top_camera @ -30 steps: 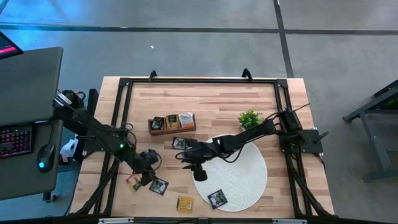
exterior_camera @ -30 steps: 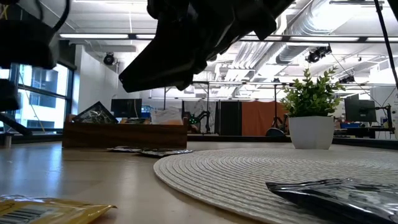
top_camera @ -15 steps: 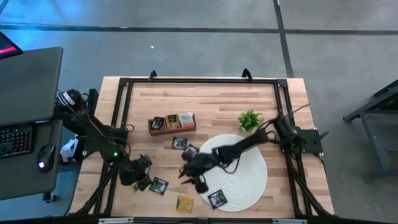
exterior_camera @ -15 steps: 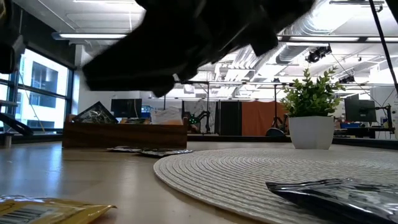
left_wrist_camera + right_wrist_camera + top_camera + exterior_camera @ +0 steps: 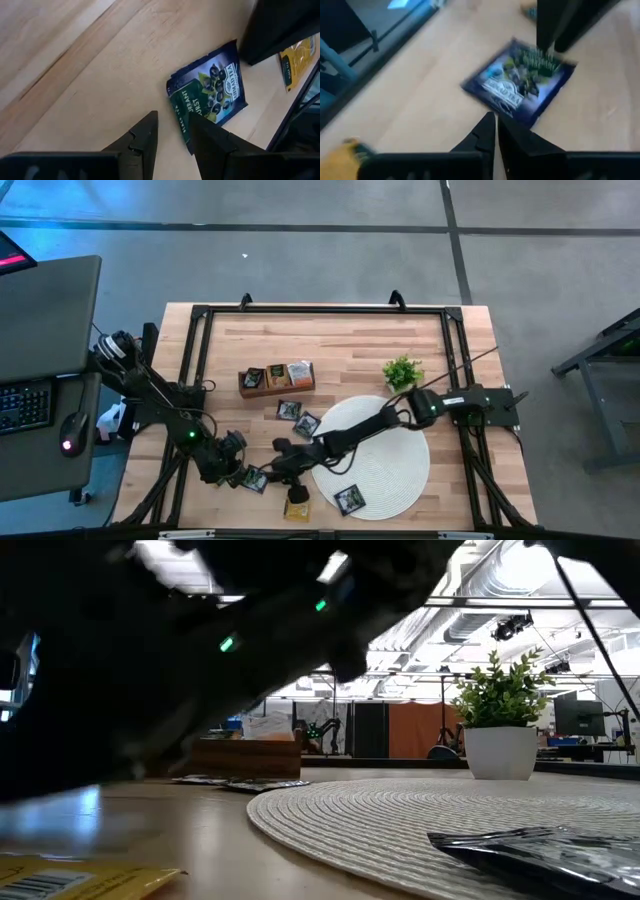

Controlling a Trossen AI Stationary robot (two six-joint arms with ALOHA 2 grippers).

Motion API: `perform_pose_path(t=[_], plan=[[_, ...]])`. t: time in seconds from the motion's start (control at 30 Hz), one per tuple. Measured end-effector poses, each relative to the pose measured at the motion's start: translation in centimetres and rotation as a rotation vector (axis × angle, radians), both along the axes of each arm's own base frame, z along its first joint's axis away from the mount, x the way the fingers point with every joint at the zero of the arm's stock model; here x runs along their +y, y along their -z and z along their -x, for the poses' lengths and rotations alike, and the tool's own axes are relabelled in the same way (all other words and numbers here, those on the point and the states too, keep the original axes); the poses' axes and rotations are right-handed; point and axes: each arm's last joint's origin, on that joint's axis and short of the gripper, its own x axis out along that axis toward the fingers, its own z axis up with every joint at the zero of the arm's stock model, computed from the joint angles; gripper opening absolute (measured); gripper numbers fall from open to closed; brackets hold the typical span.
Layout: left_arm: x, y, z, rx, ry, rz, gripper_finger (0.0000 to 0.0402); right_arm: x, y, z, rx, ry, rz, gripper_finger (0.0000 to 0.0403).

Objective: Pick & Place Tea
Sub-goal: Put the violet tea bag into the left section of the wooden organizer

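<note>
Both grippers converge on one dark tea packet (image 5: pixel 255 478) lying flat on the table (image 5: pixel 350 345), left of the round mat (image 5: pixel 400 465). The right gripper (image 5: pixel 280 473) hovers beside it, fingers nearly together, holding nothing. The left gripper (image 5: pixel 234 471) is part open, empty. The step looks like the approach; next the left fingers must close on the packet.
</note>
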Motion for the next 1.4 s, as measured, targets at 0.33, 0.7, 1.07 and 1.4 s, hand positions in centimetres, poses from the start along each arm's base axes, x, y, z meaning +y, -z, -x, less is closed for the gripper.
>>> perform_pose_path(t=[0.33,0.7,1.07,1.4], plan=[[0.0,0.0,0.0,-0.011,0.022,-0.007,0.0112,-0.3,0.9,-1.1,0.010,0.079,-0.018,0.0003],[-0.1,0.0,-0.1,-0.041,0.061,-0.025,0.0042,-1.3,1.0,-1.4,0.028,0.081,-0.024,0.0003],[1.2,-4.0,-0.7,-0.067,0.054,-0.179,0.0003,-2.8,-3.7,0.2,0.160,0.022,0.141,0.0009],[10.0,-16.2,-3.7,0.046,0.252,-0.704,0.0001,-4.7,-10.1,4.5,0.378,0.304,0.455,0.0002]])
